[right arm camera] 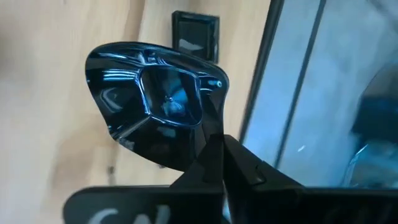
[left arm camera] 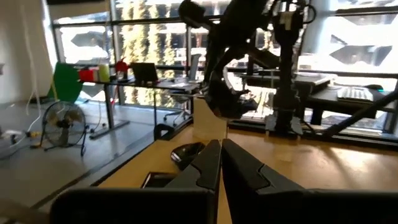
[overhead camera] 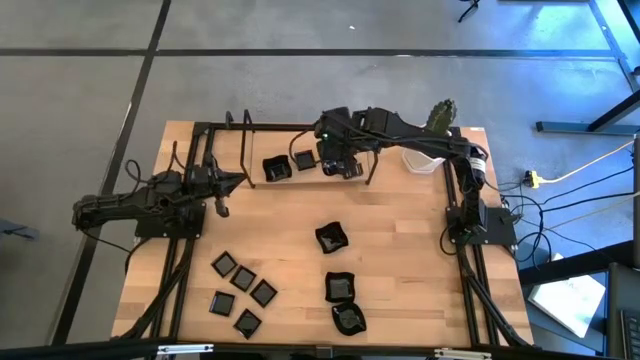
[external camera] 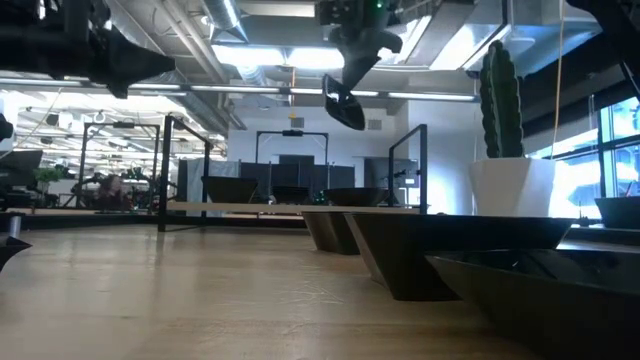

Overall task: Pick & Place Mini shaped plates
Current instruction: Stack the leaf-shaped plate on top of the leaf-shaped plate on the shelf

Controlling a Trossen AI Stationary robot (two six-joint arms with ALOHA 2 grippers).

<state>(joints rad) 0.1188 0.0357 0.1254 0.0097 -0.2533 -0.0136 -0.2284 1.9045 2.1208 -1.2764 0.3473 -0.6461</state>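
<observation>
High view shows the table with three plates already on the far rack, three wavy-edged plates and five small flat squares left near the front. Right gripper, pinched shut on a wavy plate, hangs over that rack; left gripper waits closed, empty.

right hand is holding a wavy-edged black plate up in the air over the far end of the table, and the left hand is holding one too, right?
Only partly. The right hand does hold a wavy-edged black plate aloft at the far end, as the right wrist view shows. The left hand is shut on nothing, as the left wrist view shows.
</observation>
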